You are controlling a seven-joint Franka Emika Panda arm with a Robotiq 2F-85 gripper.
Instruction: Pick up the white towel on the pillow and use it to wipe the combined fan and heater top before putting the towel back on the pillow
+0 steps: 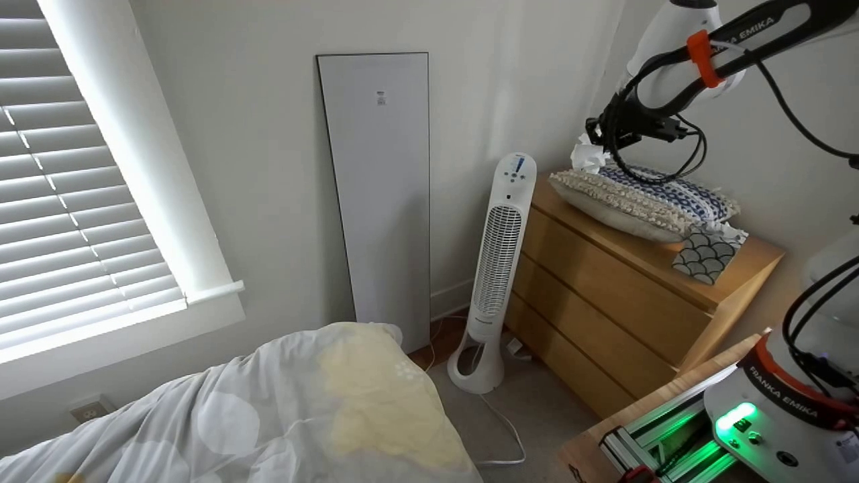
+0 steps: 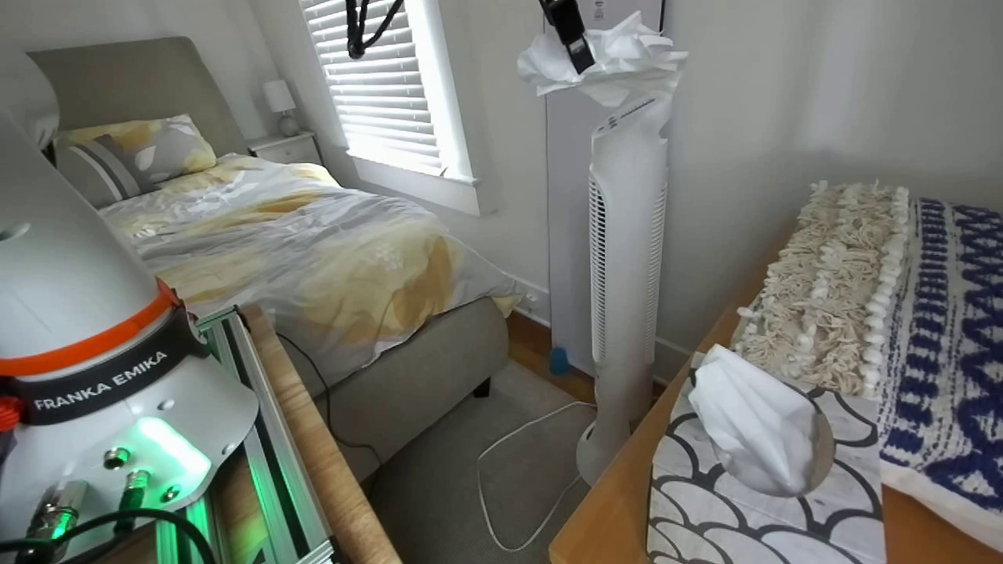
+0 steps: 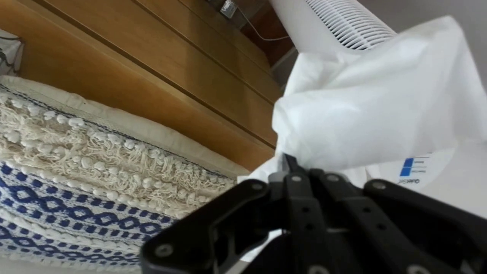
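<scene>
Black gripper point(image 3: 302, 173): your two fingers are pinched together on the white towel point(image 3: 373, 118), which bunches at the grip.
Towel: you have it in the air, creased and spreading past the fingertips; in the wrist view it covers part of the top panel point(image 3: 428, 173) of the fan heater point(image 1: 500, 261).
Heater: upright on the carpet point(image 1: 537, 419); in an exterior view you can see wall point(image 1: 553, 127) between its top and the cloth, so the two are apart.
Tufted pillow point(image 1: 644, 194): lying on the wooden dresser point(image 1: 604, 288), blue and white weave beside cream fringe; you are holding the cloth clear of it.
Dresser: just beside the fan heater, drawers pushed in.
Patterned box point(image 2: 752, 533): on the dresser at the pillow's edge, a white tissue point(image 2: 756, 423) sticking up from it.
Grey panel point(image 1: 382, 181): leaning on the wall behind the fan heater.
Bed point(image 2: 454, 352): grey, white and yellow cover, near the window blinds point(image 2: 376, 86).
</scene>
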